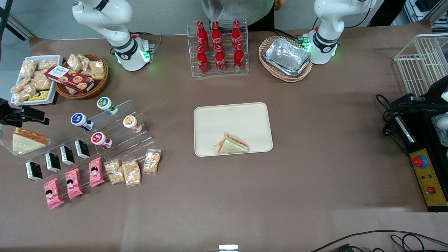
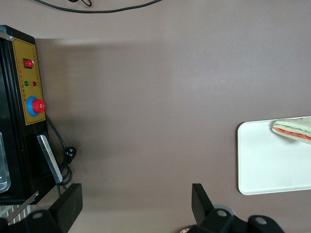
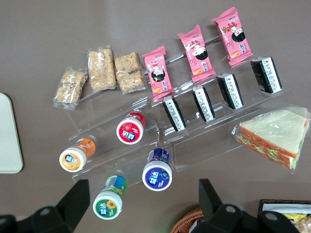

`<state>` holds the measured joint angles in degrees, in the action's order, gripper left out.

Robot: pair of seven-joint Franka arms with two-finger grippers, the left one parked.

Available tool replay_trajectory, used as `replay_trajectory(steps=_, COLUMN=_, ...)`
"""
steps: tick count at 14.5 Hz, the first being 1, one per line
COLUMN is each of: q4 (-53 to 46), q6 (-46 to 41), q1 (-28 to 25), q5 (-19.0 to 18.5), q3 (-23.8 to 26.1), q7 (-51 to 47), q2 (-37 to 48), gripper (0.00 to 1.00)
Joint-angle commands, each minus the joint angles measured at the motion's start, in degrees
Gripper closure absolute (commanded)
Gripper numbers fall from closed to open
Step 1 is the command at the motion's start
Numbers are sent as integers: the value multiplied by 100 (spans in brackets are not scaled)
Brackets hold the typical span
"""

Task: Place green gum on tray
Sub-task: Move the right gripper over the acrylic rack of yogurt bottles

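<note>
green-lidded white gum bottle [image 3: 110,201] sits on the clear acrylic stepped stand [image 3: 146,141] beside the blue-lidded bottle [image 3: 157,174], right under the spread, empty claw [image 3: 141,206], so a skewed descent could topple either before reaching the beige plastic tray [image 1: 232,127].

You see the green gum [image 1: 106,105] on the top step of the clear rack [image 1: 140,138], mid-height in the frame toward the working arm's end. The tray [image 1: 231,119] lies at frame centre, holding a wrapped sandwich [image 1: 233,144]. The gripper [image 1: 33,116] hangs at the frame's edge, above a second sandwich [image 1: 28,140].
</note>
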<state>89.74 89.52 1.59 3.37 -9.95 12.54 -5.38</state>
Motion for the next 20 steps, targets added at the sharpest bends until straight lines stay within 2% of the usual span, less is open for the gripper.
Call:
replay_trajectory(steps=1, q4=-80, q6=21, q1=-36, q5=146, q3=-24, q7=-15, q2=-7, gripper=0)
replay_trajectory(steps=5, q4=-54, q6=-5, q1=-45, q5=146, q3=2, q7=143, q2=2, gripper=0)
replay_trajectory(steps=10, q4=271, q6=-58, q1=-554, q5=137, q3=46, q7=13, q2=423, gripper=0)
replay_trajectory(steps=13, q4=1112, q6=-32, q1=-757, q5=102, q3=64, q7=-225, q2=1212, gripper=0)
replay_trajectory(steps=18, q4=3186, q6=530, q1=-748, q5=41, q3=283, q7=-225, q2=2935, gripper=0)
replay_trajectory(steps=20, q4=3348, q6=523, q1=-748, q5=15, q3=353, q7=-234, q2=3095, gripper=0)
